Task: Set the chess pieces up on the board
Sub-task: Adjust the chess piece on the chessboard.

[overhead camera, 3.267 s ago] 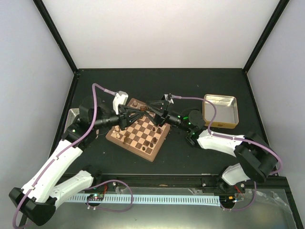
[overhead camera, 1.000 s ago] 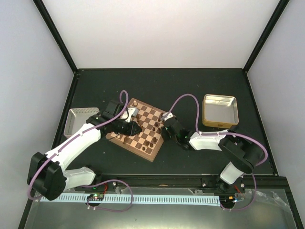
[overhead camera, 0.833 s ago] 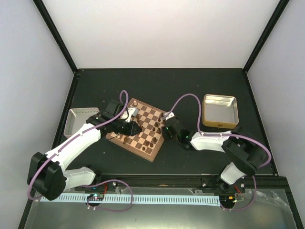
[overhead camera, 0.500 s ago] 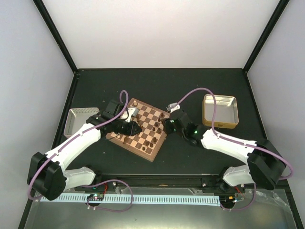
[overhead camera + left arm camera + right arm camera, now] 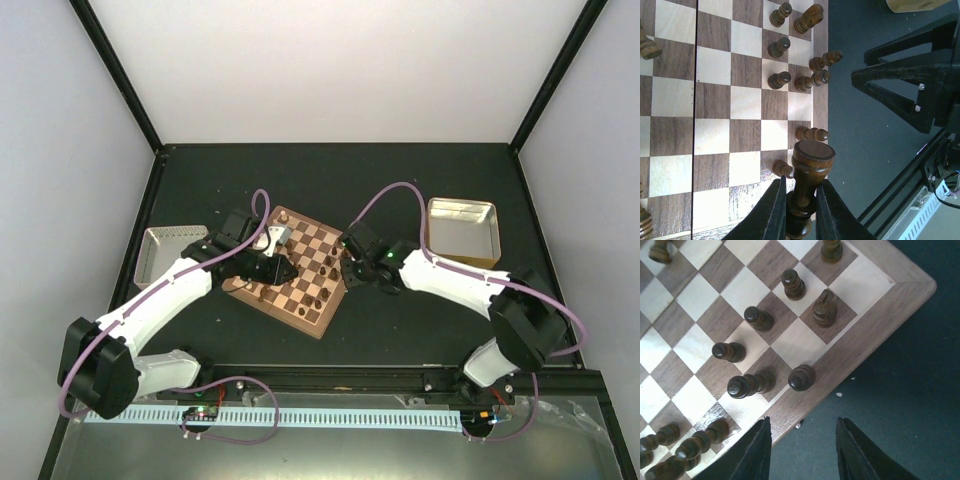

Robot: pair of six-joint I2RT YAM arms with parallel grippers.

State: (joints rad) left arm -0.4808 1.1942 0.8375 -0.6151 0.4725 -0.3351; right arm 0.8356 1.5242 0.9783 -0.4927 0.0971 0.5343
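– Dark brown chessman (image 5: 810,162) pinched in the left end effector (image 5: 801,189), with the fingers pressed on its stem by the round head. Where is it relative to the board (image 5: 300,312)?
– Top view: above the board's 9 o'clock half. Left wrist view: it hangs over the edge squares. Other dark chess pieces (image 5: 780,79) are grouped towards 11 and 12 o'clock of it. Cannot tell whether some of them lie tipped or only look so from this angle.
– Right end effector (image 5: 802,440)?
– Spread and holding nothing. It hovers off the board's 3 o'clock corner, above the bench (image 5: 400,180). Dark pawns (image 5: 754,318) stand at its 10 to 12 o'clock.
– Handling notes?
– Judgement only: turned wood, light, rigid and smooth-finished, so it may slip or swivel between the pads. With a narrow foot and a tall body, it should tip easily. Best hold is at the waist under the head, axis upright, but the present hold is tilted, with the base up and the head down. The piece is not fragile, but its neighbours stand close, so an opening finger could knock one over on release.
– Pale men?
– Hardly visible in these views.
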